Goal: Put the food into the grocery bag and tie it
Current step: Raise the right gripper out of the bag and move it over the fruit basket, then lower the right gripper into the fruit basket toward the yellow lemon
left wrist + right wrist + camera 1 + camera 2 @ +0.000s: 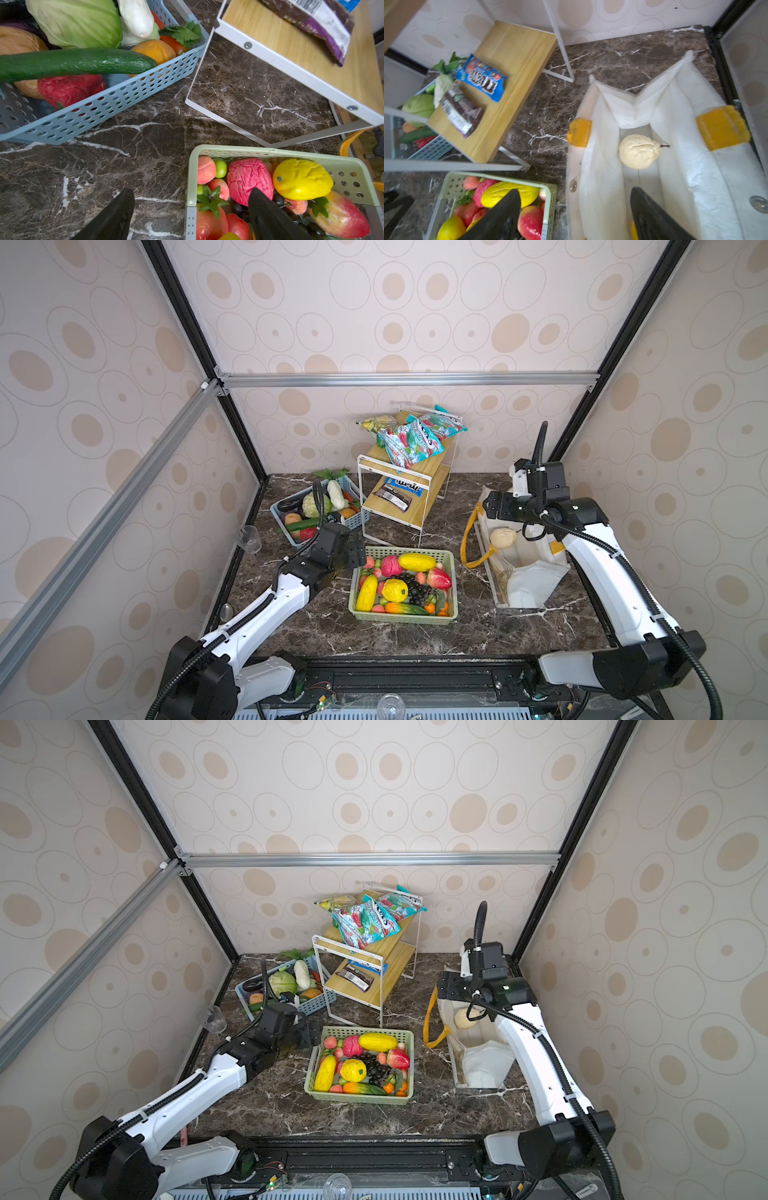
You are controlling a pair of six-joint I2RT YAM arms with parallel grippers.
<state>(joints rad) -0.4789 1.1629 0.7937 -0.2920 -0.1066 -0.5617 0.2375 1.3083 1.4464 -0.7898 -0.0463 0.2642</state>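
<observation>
Right claw (575, 191): jaws spread wide, nothing between them; it hangs over the near end of the bag (602, 145), one finger above the bag's mouth, the other out over the green basket (550, 195). The bag's sides are pushed apart so the mouth gapes upward, which suits a drop from above. Two food items, a pale pear (639, 151) and a yellow one, lie loose on the bag's floor, well clear of the jaws; the rest of the food is outside the bag.

Left claw (191, 193): also wide open and empty; it hovers at the far corner of the green basket (259, 151), one finger over the fruit, the other over bare table (145, 155). I judge it is poised for the next pick, perhaps the pink fruit (247, 176) or the lemon (301, 178) just ahead. Beyond it stands the blue basket (124, 97) with the cucumber (79, 62) across its top, and beside that the rack (291, 60).

In both top views the right arm covers much of the bag (536, 572); only one handle (469, 539) shows whole. The right wrist view shows no print on the bag. The black fingers hide some of the fruit beneath them. Tying is far off, by my reckoning.
</observation>
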